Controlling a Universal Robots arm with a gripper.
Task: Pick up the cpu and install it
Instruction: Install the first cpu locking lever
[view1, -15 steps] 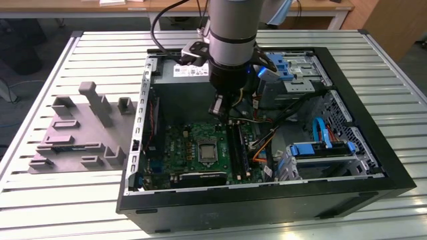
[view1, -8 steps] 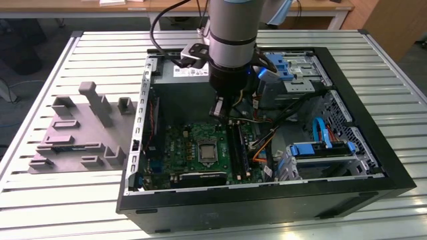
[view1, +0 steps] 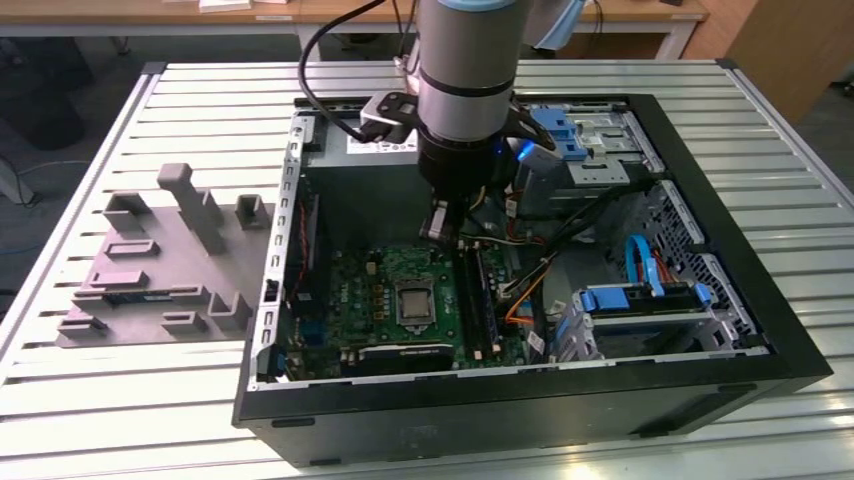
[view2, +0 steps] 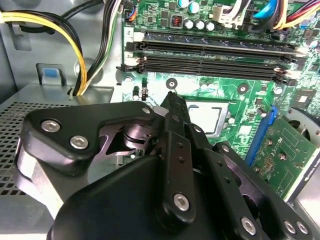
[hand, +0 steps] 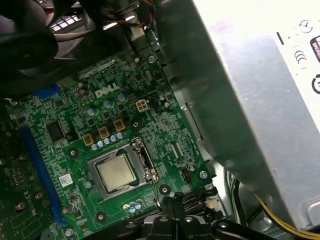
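Observation:
The cpu (hand: 116, 171), a small square chip with a pale silvery top, lies flat in the socket (view1: 414, 299) of the green motherboard (hand: 100, 110) inside the open computer case (view1: 721, 330). In the second wrist view part of the cpu (view2: 210, 116) shows past the black fingers (view2: 176, 120). My gripper (view1: 446, 232) hangs inside the case, above the board and a little to the far side of the socket. Its fingers are pressed together, shut, with nothing between them. Their tips (hand: 172, 204) stand apart from the chip.
A grey plastic tray (view1: 147, 270) with raised blocks lies on the slatted table at the exterior view's left. Near the gripper are the silver power supply (hand: 250, 100), black memory slots (view2: 210, 50), yellow and black cables (view2: 75, 45) and a blue drive caddy (view1: 641, 298).

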